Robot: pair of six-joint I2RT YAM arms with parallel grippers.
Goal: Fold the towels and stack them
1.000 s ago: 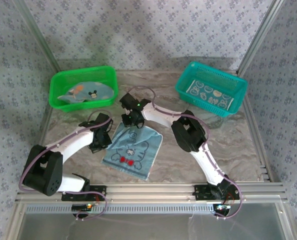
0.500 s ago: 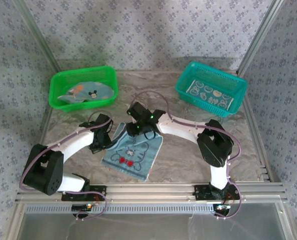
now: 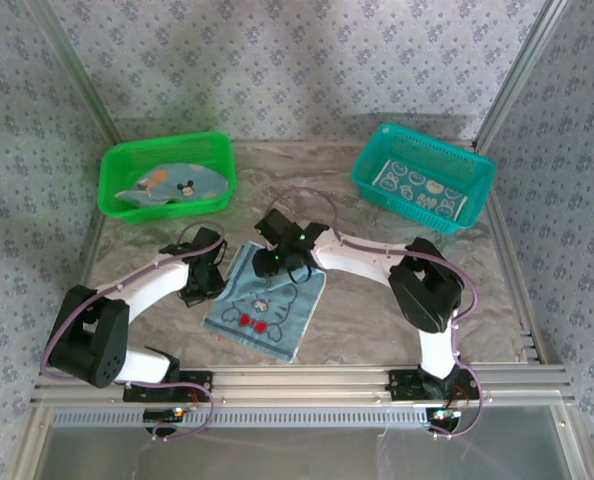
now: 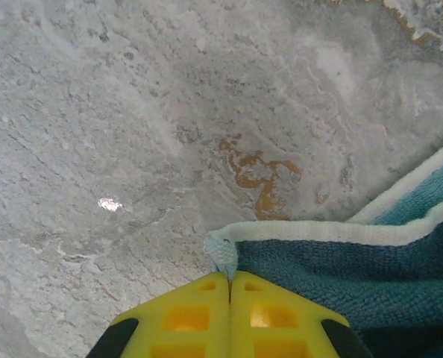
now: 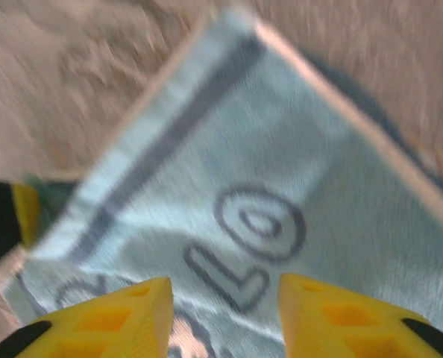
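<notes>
A light blue towel (image 3: 269, 308) with a cartoon cat face and red bows lies with its far part folded over on the table between the two arms. My left gripper (image 3: 213, 274) is at its far left corner, and the yellow fingers (image 4: 192, 317) are shut on the towel's white-edged corner (image 4: 223, 253). My right gripper (image 3: 279, 262) hovers over the towel's far edge, open, and the towel (image 5: 281, 186) with dark printed letters lies below its fingers (image 5: 124, 317). Another towel (image 3: 167, 184) lies in the green basket, and a folded one (image 3: 422, 190) in the teal basket.
The green basket (image 3: 167, 147) stands at the back left and the teal basket (image 3: 474, 175) at the back right. Marbled tabletop (image 3: 367, 320) lies bare to the right of the towel. A metal rail (image 3: 307, 380) runs along the near edge.
My right arm has swung its elbow out to the right and its gripper has risen over the towel's far edge. The left gripper has stayed on the corner.
</notes>
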